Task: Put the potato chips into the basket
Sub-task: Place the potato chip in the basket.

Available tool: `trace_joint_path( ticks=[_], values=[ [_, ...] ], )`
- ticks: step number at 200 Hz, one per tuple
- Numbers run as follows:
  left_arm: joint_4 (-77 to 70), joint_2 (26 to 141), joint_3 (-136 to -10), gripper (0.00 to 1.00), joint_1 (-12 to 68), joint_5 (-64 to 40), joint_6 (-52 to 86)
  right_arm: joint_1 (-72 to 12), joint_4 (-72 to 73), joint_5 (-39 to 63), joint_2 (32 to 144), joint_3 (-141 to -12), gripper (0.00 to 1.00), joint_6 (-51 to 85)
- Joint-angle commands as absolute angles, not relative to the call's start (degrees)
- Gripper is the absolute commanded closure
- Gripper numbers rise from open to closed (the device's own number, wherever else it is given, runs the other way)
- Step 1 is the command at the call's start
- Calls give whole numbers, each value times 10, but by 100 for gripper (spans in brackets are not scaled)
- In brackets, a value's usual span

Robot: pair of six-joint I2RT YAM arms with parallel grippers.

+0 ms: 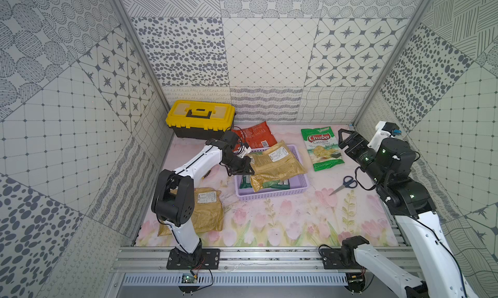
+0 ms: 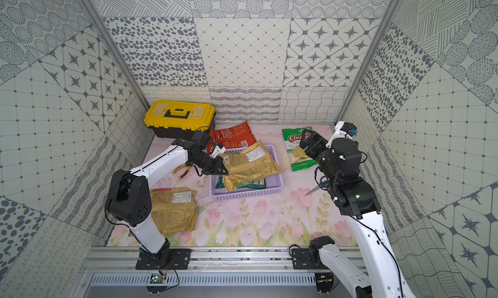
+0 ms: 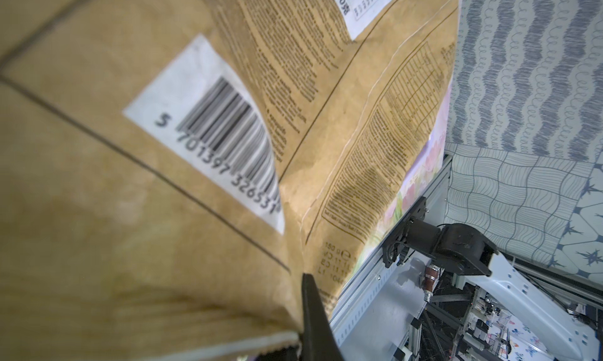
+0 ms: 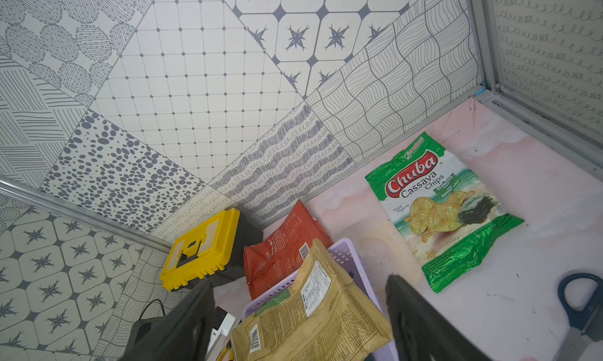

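The left gripper [image 1: 250, 169] clamps a crinkled tan bag [image 1: 280, 163], barcode starting 5 701397, over the lavender basket [image 1: 272, 196]. The green bag [image 1: 322, 155], reading "Chuba Cassava Chips", lies flat at the basket's 2 o'clock, near the wide-open, empty right gripper [image 1: 346, 137].

Overhead pair, right wrist nearer, share basket [image 1: 272, 193] [image 4: 342, 250]

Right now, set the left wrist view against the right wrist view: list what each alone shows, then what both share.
Left wrist only: the right arm's black base joint on the metal rail. Right wrist only: the green Chuba Cassava Chips bag, the yellow-and-black plastic toolbox, the orange-red snack bag. Both: the tan-gold crinkly snack bag with its white label.
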State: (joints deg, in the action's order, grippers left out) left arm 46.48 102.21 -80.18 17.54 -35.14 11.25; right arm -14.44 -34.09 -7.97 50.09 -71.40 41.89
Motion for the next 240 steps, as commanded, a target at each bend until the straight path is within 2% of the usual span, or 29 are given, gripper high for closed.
trace_joint_path(
  ticks=[1,21,71,85,97,117,133,167,202,222,240],
  values=[
    [561,1040,-815,100,159,-265,22,-146,-328,-71,496,-704,14,425],
    [562,1044,-816,100,159,-217,17,-146,-329,-60,505,-710,14,421],
    [512,1035,-817,100,159,-209,28,-146,-328,-37,537,-711,14,425],
    [511,1046,-830,93,160,-201,33,-146,-329,-23,553,-712,14,428],
    [513,1057,-842,77,159,-183,38,-147,-329,1,575,-715,15,429],
    [506,1053,-847,61,158,-123,52,-159,-341,47,622,-729,15,426],
    [481,1023,-832,56,158,-73,62,-200,-366,37,665,-753,16,407],
    [351,895,-743,51,158,-82,62,-334,-405,-31,793,-802,15,349],
    [208,741,-622,46,157,-40,62,-441,-443,-111,960,-891,3,326],
    [169,691,-581,46,158,8,67,-476,-453,-143,1041,-940,3,310],
    [152,669,-565,46,157,42,69,-483,-460,-127,1103,-967,3,314]
  ],
)
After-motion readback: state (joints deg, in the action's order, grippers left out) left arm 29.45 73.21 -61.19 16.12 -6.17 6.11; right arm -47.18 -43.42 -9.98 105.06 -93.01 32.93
